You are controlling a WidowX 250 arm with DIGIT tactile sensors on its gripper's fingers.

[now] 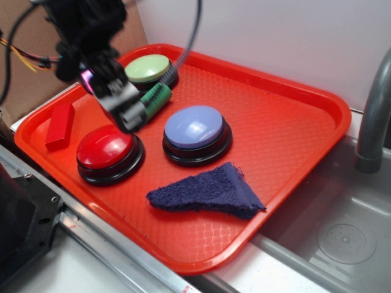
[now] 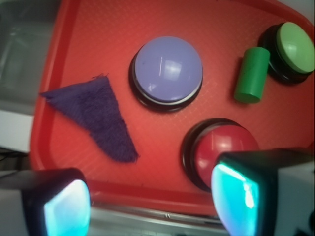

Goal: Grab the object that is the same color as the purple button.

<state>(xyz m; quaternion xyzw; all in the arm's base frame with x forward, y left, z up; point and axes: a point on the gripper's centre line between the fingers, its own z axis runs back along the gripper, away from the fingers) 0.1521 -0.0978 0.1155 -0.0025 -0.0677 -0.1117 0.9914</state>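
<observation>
The dark navy-purple rag (image 1: 208, 192) lies flat on the red tray (image 1: 287, 116), near its front edge; in the wrist view the rag (image 2: 96, 115) is at the left. The purple button (image 1: 197, 131) stands just behind it, at mid tray, and shows in the wrist view (image 2: 167, 71). My gripper (image 1: 122, 104) hangs above the tray's left part, over the red button (image 1: 109, 152), well left of the rag. Its jaws are wide apart and hold nothing. In the wrist view the gripper (image 2: 152, 204) has both cyan-lit fingertips (image 2: 236, 201) at the bottom.
A green cylinder (image 1: 156, 99) lies beside a light green button (image 1: 148, 69) at the back left. A red block (image 1: 60, 126) lies by the tray's left rim. A steel sink (image 1: 342, 232) with a grey faucet (image 1: 376, 116) is to the right.
</observation>
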